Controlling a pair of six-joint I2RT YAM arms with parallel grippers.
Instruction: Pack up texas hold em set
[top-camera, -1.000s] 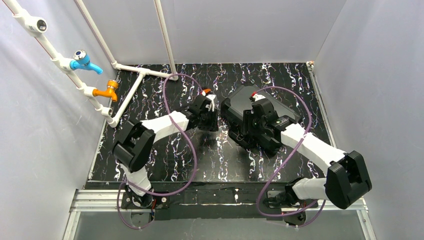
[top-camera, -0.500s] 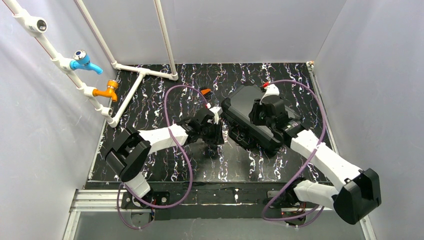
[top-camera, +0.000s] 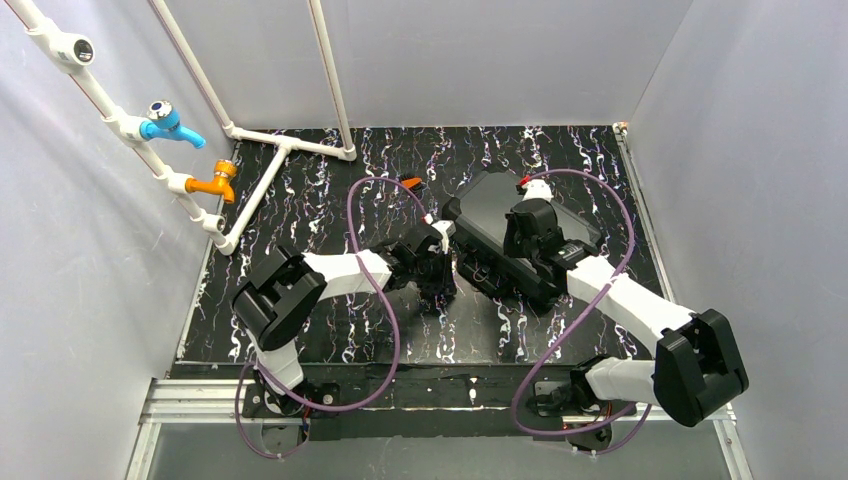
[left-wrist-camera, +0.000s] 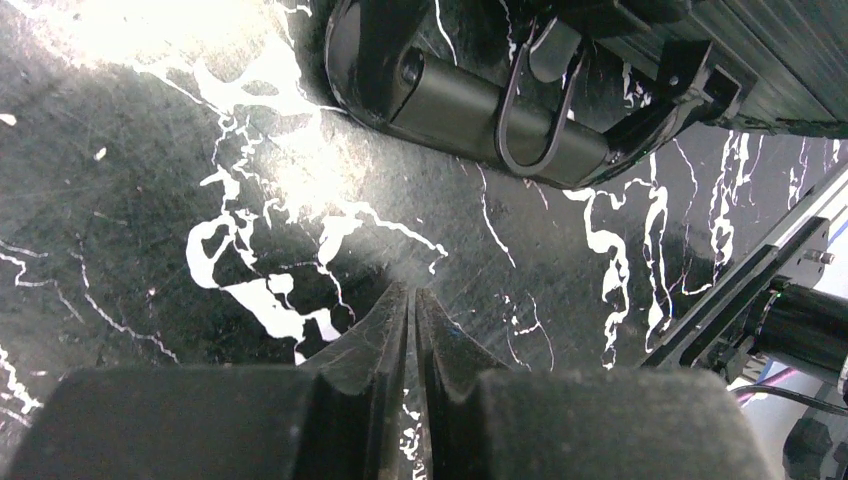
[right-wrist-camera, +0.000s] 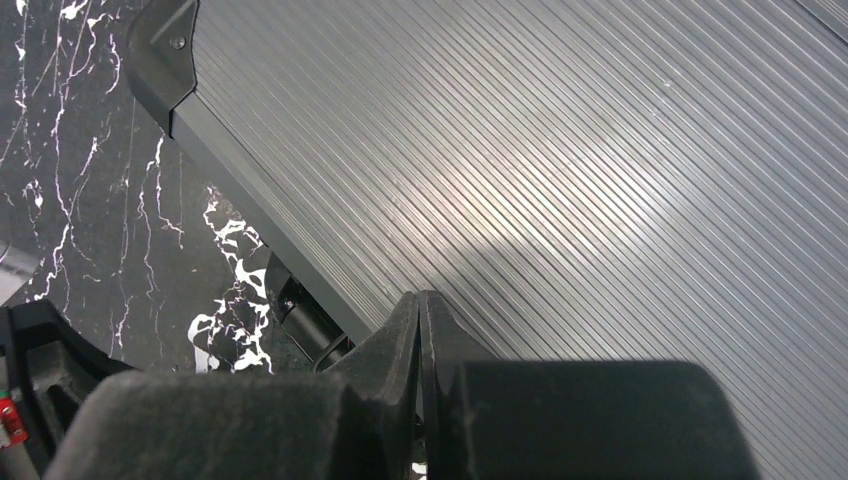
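The black briefcase (top-camera: 495, 215) of the hold em set lies closed on the marbled table, right of centre. Its ribbed lid (right-wrist-camera: 560, 150) fills the right wrist view; its handle (left-wrist-camera: 500, 115) and wire loop (left-wrist-camera: 540, 110) show in the left wrist view. My right gripper (right-wrist-camera: 420, 300) is shut and empty, over the lid near its front edge. My left gripper (left-wrist-camera: 411, 295) is shut and empty, low over the table just short of the handle. In the top view the left gripper (top-camera: 441, 285) is by the case's left front corner and the right gripper (top-camera: 528, 225) is over the case. Cards and chips are hidden.
White pipes (top-camera: 250, 140) with a blue tap (top-camera: 167, 122) and an orange tap (top-camera: 213, 181) stand at the back left. White walls close in the table on three sides. Purple cables (top-camera: 370, 250) loop over both arms.
My left gripper has moved toward the case's front left corner and lower. My right elbow swung out to the right, then came back in.
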